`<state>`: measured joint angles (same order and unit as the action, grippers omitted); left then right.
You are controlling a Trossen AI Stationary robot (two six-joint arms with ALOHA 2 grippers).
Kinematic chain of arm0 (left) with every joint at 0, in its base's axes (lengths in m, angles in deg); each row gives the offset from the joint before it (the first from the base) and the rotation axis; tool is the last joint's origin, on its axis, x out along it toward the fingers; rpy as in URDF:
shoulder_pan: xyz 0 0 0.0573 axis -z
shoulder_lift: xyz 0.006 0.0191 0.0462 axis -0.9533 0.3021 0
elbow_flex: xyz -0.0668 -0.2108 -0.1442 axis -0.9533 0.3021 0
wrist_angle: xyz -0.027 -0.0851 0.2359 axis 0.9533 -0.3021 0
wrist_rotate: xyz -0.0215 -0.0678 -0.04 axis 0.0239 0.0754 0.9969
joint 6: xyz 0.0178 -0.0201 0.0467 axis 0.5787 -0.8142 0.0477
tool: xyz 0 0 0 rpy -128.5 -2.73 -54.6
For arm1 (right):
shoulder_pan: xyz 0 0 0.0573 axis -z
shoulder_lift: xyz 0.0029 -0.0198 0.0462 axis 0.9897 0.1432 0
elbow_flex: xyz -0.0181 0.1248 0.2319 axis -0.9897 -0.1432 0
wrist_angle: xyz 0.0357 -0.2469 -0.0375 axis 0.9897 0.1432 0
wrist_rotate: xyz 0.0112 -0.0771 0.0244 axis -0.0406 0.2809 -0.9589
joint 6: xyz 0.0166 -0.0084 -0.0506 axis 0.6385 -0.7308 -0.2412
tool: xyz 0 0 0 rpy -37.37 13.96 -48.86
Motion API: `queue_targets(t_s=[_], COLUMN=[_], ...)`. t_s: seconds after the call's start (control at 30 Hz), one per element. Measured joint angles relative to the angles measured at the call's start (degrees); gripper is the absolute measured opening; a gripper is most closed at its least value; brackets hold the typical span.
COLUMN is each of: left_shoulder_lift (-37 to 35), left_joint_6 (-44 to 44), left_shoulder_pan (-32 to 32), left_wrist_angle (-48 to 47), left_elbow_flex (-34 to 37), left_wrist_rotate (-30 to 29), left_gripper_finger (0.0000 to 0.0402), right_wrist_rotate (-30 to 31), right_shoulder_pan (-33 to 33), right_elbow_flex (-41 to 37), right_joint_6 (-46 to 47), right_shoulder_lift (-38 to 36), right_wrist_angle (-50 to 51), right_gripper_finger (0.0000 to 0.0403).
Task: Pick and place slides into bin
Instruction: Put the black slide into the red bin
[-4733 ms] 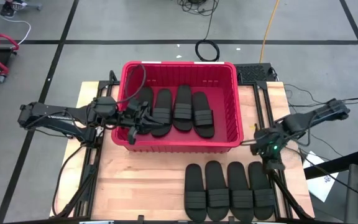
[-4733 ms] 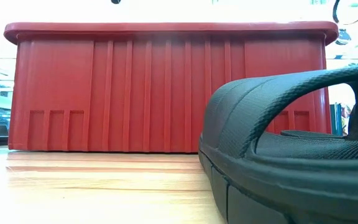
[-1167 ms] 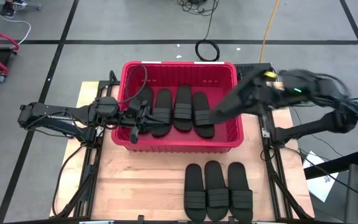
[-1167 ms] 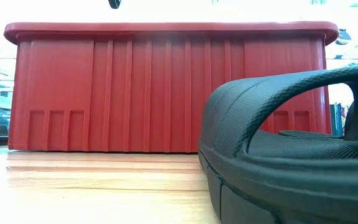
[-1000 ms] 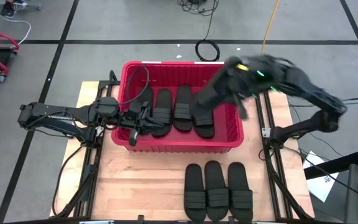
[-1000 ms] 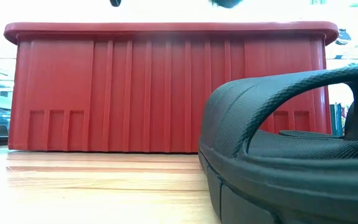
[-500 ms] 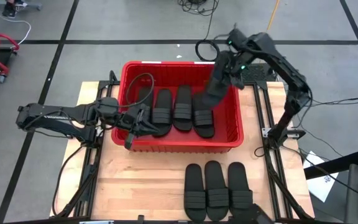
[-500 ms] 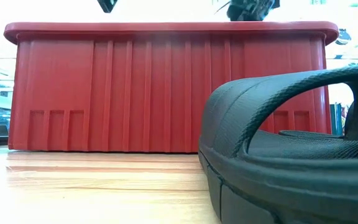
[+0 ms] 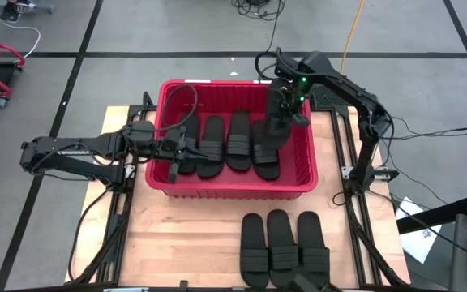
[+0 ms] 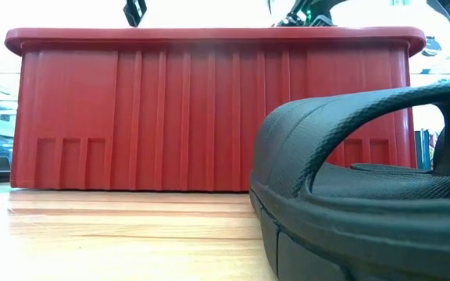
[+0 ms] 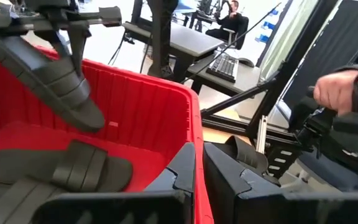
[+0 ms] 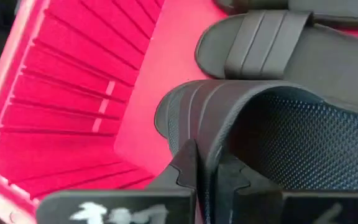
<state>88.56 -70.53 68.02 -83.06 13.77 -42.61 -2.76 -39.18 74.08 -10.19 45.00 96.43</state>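
The red bin (image 9: 233, 191) stands on the table with several black slides (image 9: 217, 144) lying flat inside. My right gripper (image 9: 286, 113) hovers over the bin's right part, shut on another slide (image 11: 55, 65) that hangs tilted above them. My left gripper (image 9: 173, 165) is shut on nothing, above the slides in the bin's left part. Three more slides (image 9: 282, 247) lie side by side on the table near its front edge. The nearest one (image 10: 366, 187) fills the low view in front of the bin's front wall (image 10: 209, 109). My left gripper's fingers are closed together over the bin's inside, clear of the rim. The fingers come about level from the table's left. The bin rests on the table. My right gripper pinches the ribbed strap (image 12: 209, 146) of the slide at its edge between its two fingers. The fingers slant down from the far right. The slide is lifted clear and hangs tilted, its lower end (image 11: 86, 115) just above the slides in the bin.
The bin takes up the table's far middle. Bare wood (image 9: 185, 243) lies left of the three slides. Beyond the table, a person's hand (image 11: 337, 93) shows near metal frames, and another person sits at a desk (image 11: 229, 12).
My right gripper, now shut on a slide, has swung from the bin's right side toward its far right part. It has risen and tipped more steeply downward, so the slide now hangs inside the bin's rim.
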Motion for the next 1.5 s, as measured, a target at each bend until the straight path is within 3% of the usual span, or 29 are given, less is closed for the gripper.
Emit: queue_targets(t_s=[0.6,1.1,1.5], left_shoulder_lift=[0.02,0.04,0.04], left_joint_6=[0.96,1.35,1.28], left_shoulder_pan=[-1.28,-2.06,-2.02], left_wrist_angle=[-0.46,-0.44,-0.47], left_elbow_flex=[0.00,0.00,0.00], left_wrist_rotate=[0.19,0.84,1.46], left_gripper_finger=[0.0026,0.0026,0.0026], right_wrist_rotate=[-6.10,-9.24,-8.28], right_shoulder_pan=[-7.49,-8.24,-8.13], right_elbow_flex=[-21.27,-21.70,-21.46], right_joint_6=[3.26,6.70,7.62], right_shoulder_lift=[0.20,0.48,6.93], right_wrist_angle=[-12.41,-20.58,-20.56], right_gripper_finger=[0.0004,0.0004,0.0004])
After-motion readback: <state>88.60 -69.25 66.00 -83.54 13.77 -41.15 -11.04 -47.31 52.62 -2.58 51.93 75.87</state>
